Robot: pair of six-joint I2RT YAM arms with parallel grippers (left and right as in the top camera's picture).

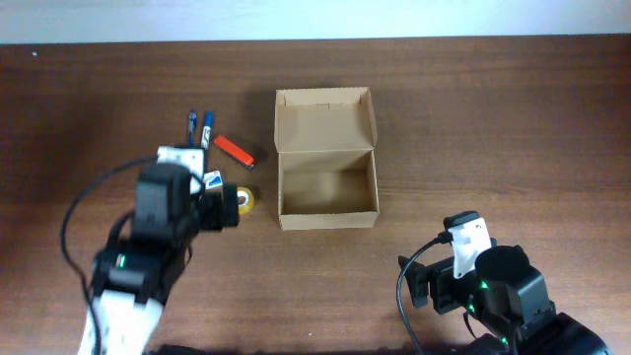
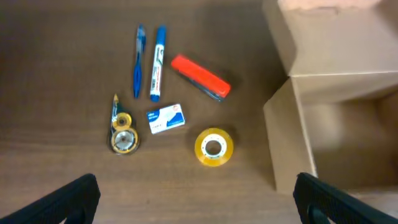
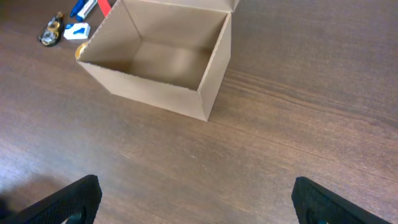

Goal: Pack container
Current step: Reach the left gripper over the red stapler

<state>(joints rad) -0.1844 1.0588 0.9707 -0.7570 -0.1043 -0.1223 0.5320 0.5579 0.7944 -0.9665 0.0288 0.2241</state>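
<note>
Cardboard this thin is likely light and a little springy. The container (image 1: 326, 187) sits empty near the middle of the surface (image 1: 513, 118), its mouth facing up and its hinged lid (image 1: 325, 120) thrown back toward the far edge. With nothing inside, it will probably skid on the smooth wood at a slight nudge, and its walls would bow under a hard squeeze. The safest hold looks like a pinch over the rim of one side wall, or on the free edge of the lid when it is time to fold it down.

The left end effector (image 2: 198, 198) hangs with its fingers spread wide and grips nothing. It is above the loose items left of the container: a yellow tape roll (image 2: 214, 147) near the box wall, a red bar-shaped item (image 2: 200, 76), two blue pens (image 2: 148, 62), a small white card (image 2: 166, 118) and a small tape dispenser (image 2: 123, 132).

The right end effector (image 3: 198, 198) is likewise spread and empty, near the front right corner, well apart from the container.

Open wood lies to the right of and in front of the container. Its left side is crowded, and the lid reaches toward the surface's far edge.
</note>
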